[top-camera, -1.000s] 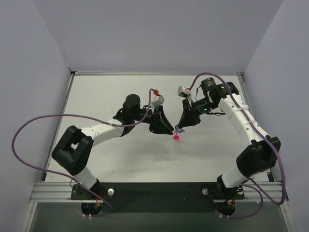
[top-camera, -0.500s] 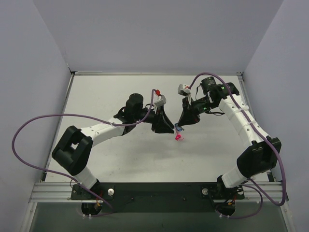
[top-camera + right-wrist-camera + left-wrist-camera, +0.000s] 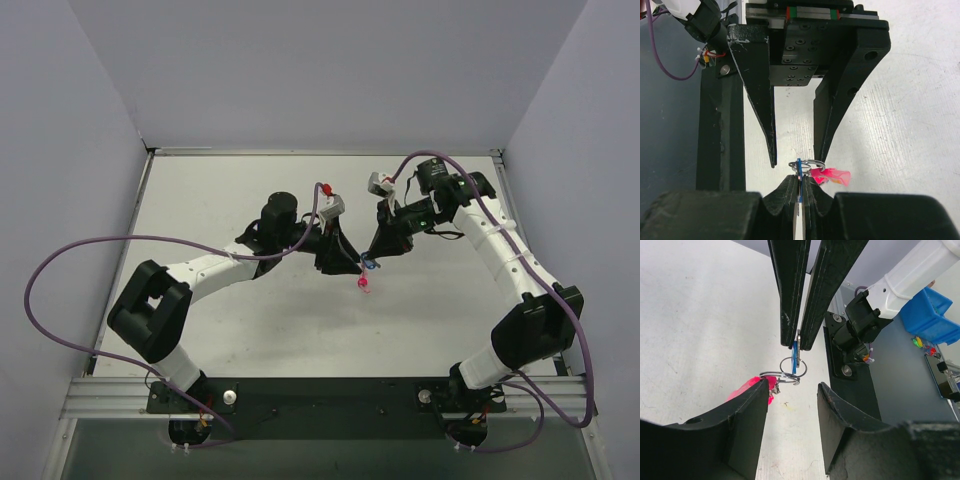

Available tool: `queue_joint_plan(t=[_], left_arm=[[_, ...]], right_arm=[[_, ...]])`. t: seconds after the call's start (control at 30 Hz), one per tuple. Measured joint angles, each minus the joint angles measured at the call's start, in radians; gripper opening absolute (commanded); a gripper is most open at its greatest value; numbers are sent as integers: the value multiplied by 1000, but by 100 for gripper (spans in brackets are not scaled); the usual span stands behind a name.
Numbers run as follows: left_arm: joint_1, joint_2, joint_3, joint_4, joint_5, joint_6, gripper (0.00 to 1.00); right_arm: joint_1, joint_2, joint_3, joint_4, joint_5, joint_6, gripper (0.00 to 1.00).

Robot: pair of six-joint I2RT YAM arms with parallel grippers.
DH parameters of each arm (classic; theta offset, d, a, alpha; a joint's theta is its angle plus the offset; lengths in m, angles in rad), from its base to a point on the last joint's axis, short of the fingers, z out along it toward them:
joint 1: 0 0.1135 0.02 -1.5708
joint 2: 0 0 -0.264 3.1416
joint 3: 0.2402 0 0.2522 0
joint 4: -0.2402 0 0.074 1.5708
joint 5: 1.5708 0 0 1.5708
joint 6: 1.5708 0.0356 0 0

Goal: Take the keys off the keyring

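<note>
Since a second ago our left gripper has crept nearer the right gripper, its jaws spreading wider; they stand apart just short of the keyring. Our right gripper pinches the blue key above the table, the keyring and pink keys hanging from it. We judge the ring grab is in hand: next, close squarely on that thin loop. White matt surface, plain pale walls.

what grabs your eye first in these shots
Over the middle of the white table, the right gripper is shut on the blue key, with the silvery keyring and a bright pink key attached. The left gripper faces it tip to tip, open, its fingertips flanking the ring.
</note>
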Motion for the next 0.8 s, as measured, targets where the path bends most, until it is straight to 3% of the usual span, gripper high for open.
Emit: queue_joint_plan(t=[0.4,0.57,0.8], left_arm=[[-10,0,14,2,-2,-17,51],[-10,0,14,-1,-5,-16,43],[-10,6,26,-17,-12,-13,18]], right_arm=[[1,-2,-17,31,25,31,0],[1,-2,-19,39,26,41,0],[1,-16,-21,40,26,51,0]])
